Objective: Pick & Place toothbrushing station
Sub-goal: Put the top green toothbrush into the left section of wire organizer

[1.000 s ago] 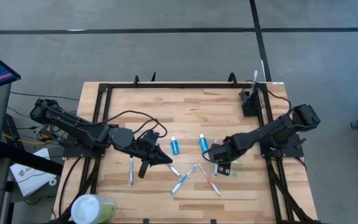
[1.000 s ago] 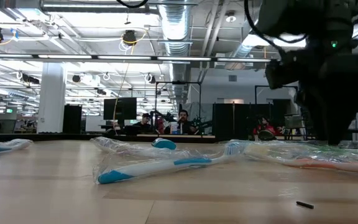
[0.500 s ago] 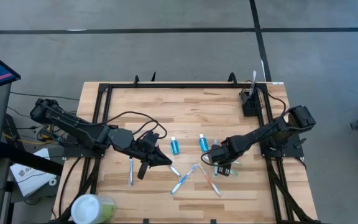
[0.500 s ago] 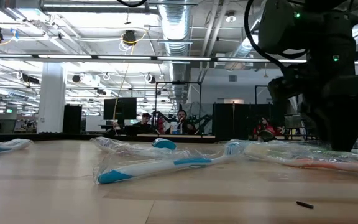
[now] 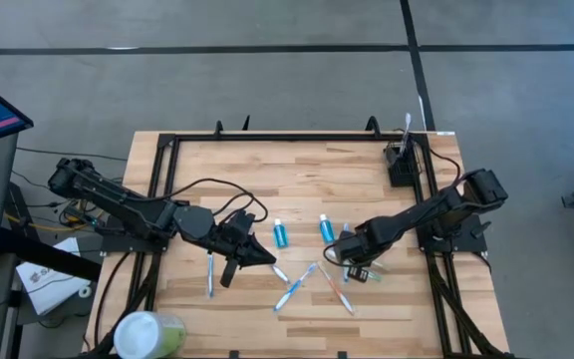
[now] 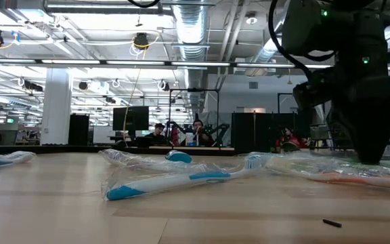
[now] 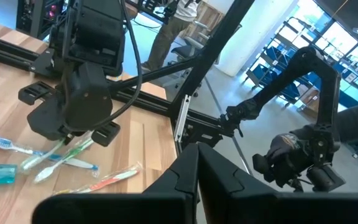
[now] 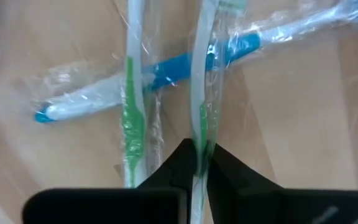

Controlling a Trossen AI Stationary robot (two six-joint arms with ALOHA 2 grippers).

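Observation:
The toothbrushing station [image 5: 399,165], a small black holder with one white brush upright in it, stands at the table's far right corner. Several wrapped toothbrushes lie loose at mid-table: a blue one [image 8: 166,68] and two green-and-white ones [image 8: 132,118]. My right gripper [image 5: 355,263] points down among them, shut on one green-and-white toothbrush [image 8: 201,93]. My left gripper [image 5: 257,255] hangs shut and empty above the table left of centre, its own fingers [image 7: 197,171] closed together. My right gripper pinches the green-and-white toothbrush's handle [image 8: 199,142] between its two fingers, through the clear wrapper. The fingers come from above, pointing down, and lie across the handle. The toothbrush lies flat on the table, crossing over the blue one.
Two blue mouthwash bottles [image 5: 280,234] [image 5: 326,228] lie just beyond the brushes. More wrapped brushes [image 5: 297,284] [image 5: 210,271] lie toward the near edge. A pale-green cup with a white lid [image 5: 147,334] stands at the near left corner. A black frame [image 5: 297,138] rims the table.
My right gripper has stayed over the toothbrush pile, rolled a little about its own axis, and shut on the green-and-white toothbrush. The brushes have not shifted.

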